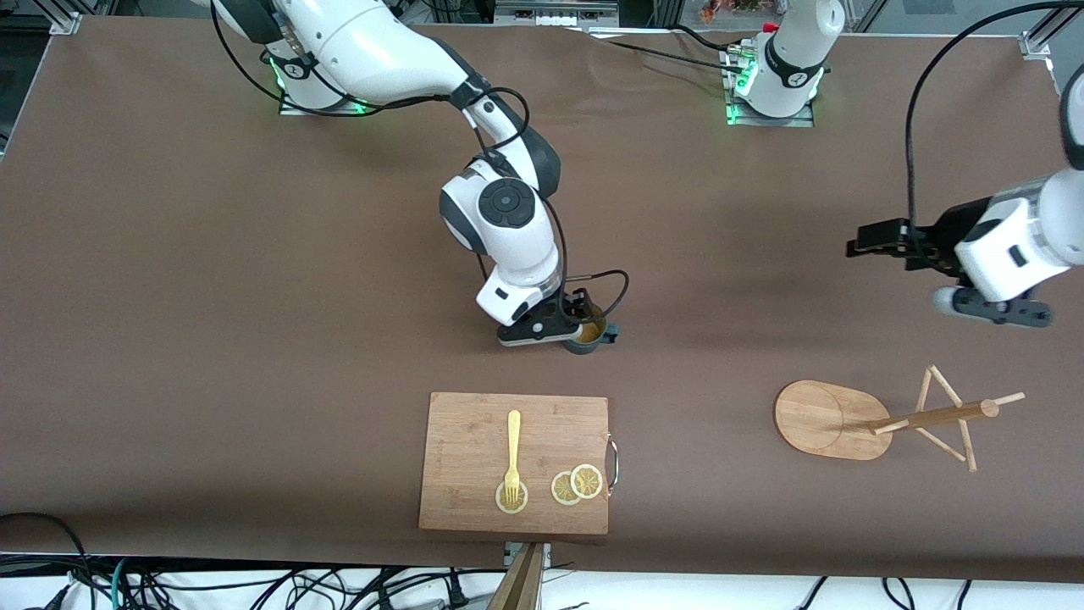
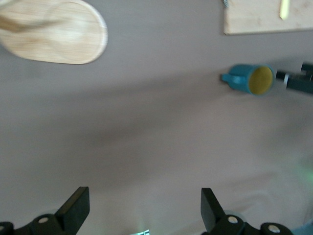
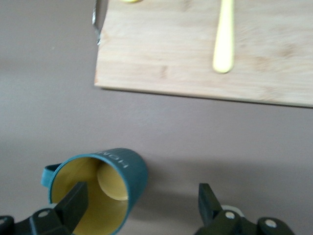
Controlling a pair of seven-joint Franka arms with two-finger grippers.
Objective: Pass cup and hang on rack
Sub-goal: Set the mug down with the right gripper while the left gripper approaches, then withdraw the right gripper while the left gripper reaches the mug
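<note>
The dark teal cup (image 1: 590,338) stands on the table's middle, between the robots' bases and the cutting board, with its handle toward the left arm's end. It also shows in the right wrist view (image 3: 105,186) and the left wrist view (image 2: 252,79). My right gripper (image 1: 583,325) (image 3: 142,196) is open and still above the cup. Neither finger (image 3: 74,199) is inside the yellowish hollow. My left gripper (image 1: 857,246) (image 2: 144,203) is open and empty, up over bare table near the bamboo rack (image 1: 889,419). The rack's oval base (image 2: 58,32) shows in the left wrist view.
A rectangular bamboo cutting board (image 1: 474,424) (image 3: 171,54) lies nearer the front camera than the cup. It carries a yellow fork (image 1: 512,449) (image 3: 224,39) and lemon slices (image 1: 577,485). The rack's thin pegs (image 1: 953,415) stick out toward the left arm's end.
</note>
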